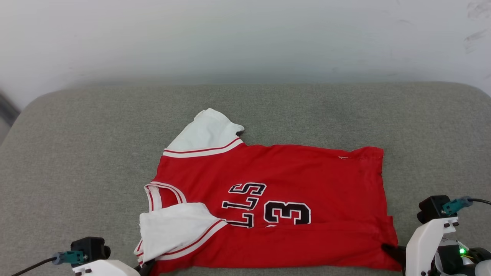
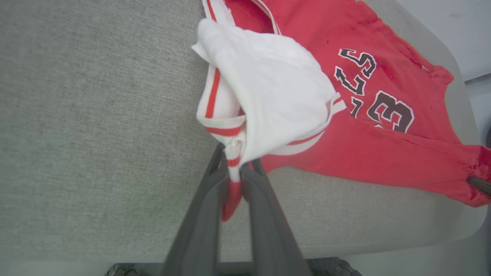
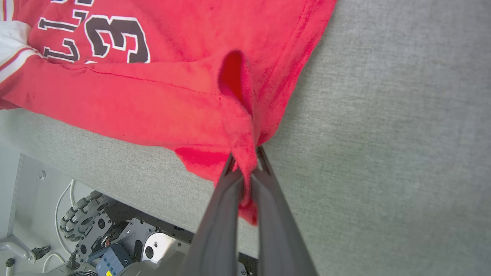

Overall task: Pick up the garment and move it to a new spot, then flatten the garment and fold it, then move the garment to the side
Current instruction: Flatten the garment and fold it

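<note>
The garment [image 1: 276,172], a red jersey with white sleeves, lies spread on the grey-green table [image 1: 76,153] with its black letters and number facing up. One white sleeve is folded over the body near the collar. My left gripper [image 2: 234,168] is shut on the striped trim of that sleeve at the garment's near left corner; in the head view my left gripper [image 1: 147,267] sits at the bottom edge. My right gripper [image 3: 247,165] is shut on the bunched red hem corner, which appears in the head view at the near right [image 1: 391,251].
A pale wall rises behind the table. The table's front edge runs just below both gripped corners. Beneath that edge the robot's base with a wheel [image 3: 80,226] and cables is visible. Bare table surface lies left, right and behind the garment.
</note>
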